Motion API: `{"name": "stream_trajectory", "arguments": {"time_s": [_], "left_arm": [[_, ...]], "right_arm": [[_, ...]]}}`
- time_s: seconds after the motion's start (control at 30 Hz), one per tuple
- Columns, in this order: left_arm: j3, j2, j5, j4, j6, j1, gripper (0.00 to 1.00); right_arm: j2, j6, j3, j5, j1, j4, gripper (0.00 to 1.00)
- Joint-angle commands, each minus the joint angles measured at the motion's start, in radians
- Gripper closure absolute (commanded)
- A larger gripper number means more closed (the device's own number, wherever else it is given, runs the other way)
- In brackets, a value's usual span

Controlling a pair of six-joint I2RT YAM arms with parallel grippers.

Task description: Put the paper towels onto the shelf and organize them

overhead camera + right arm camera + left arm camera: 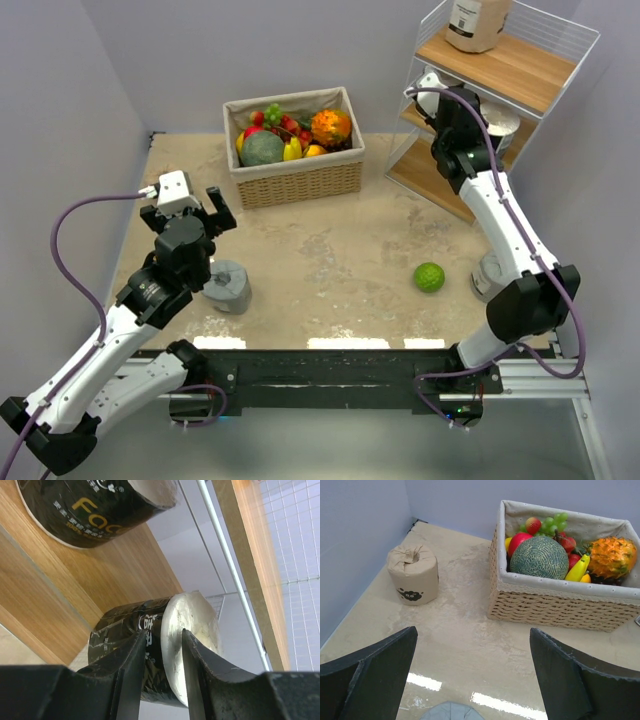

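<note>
Between the fingers (129, 680) of the nearly closed right hand (163, 635), the black wrapped paper roll (120, 630), perhaps only pinched at its rim, could slip and roll off the wooden shelf board (60, 590).

Wicker basket (300, 183), far centre, heaped with fruit: melon (262, 149), green grapes (272, 112). Green lime (429, 277) lies well apart, nearer right.

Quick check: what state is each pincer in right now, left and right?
left pincer: open, holding nothing.
right pincer: narrow gap at the black roll; whether it grips cannot be told.
</note>
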Motion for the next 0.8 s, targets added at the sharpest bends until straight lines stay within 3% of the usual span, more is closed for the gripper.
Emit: {"name": "stream_trajectory", "arguments": {"time_s": [0.0,0.13,0.5,0.77], "left_arm": [[-0.004,-0.003,-0.017,0.049,-0.012,-0.004,0.0],[-0.002,0.0,-0.014,0.048,-0.012,-0.002,0.0],[0.001,-0.012,0.015,0.051,-0.018,-0.004,0.0],[-0.002,-0.018,0.033,0.054,-0.018,-0.004,0.0]], "right_arm": [[-0.064,-0.124,-0.051,-0.034,-0.032,0.06,0.64],[-0.099,-0.192,-0.12,-0.146,-0.066,0.172,0.65],[-0.104,-0.296,-0.189,-0.215,-0.095,0.33,0.67],[-0.156,-0.232,-0.157,-0.299,-0.091,0.263,0.5]]}}
